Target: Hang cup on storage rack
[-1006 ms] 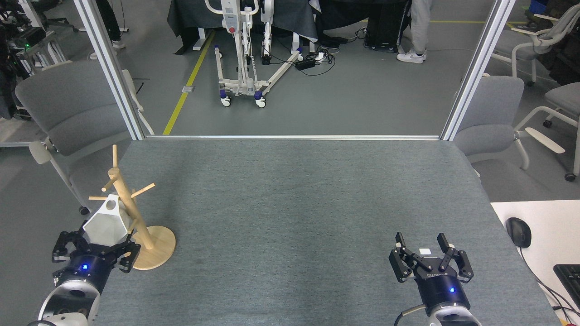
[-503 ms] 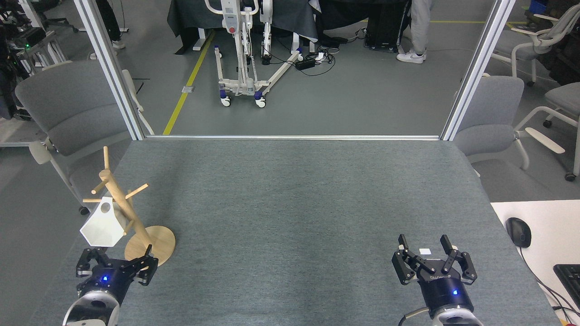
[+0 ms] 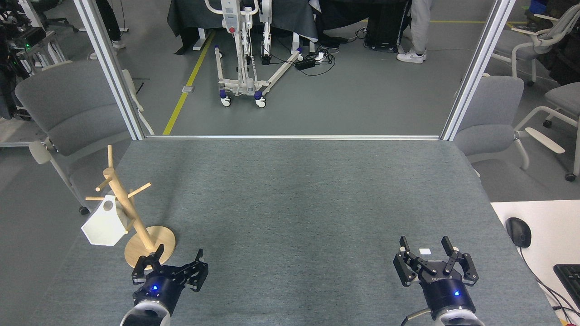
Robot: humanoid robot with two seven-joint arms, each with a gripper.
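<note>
Head view: the grey bench [image 3: 290, 203] carries the storage rack [image 3: 131, 217] at its 8 o'clock edge, disc base flat so the slanted post stands. The cup [image 3: 105, 224] hangs on a low peg at the post's 9 o'clock side, so it needs no grip. The left hand [image 3: 170, 267] and right hand [image 3: 432, 259] sit spread wide, empty.

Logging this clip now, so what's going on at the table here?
The cup hangs on a peg of the storage rack at the table's left edge, with nothing holding it. The left gripper is open and empty, near the rack's base. The right gripper is open over bare table.
</note>
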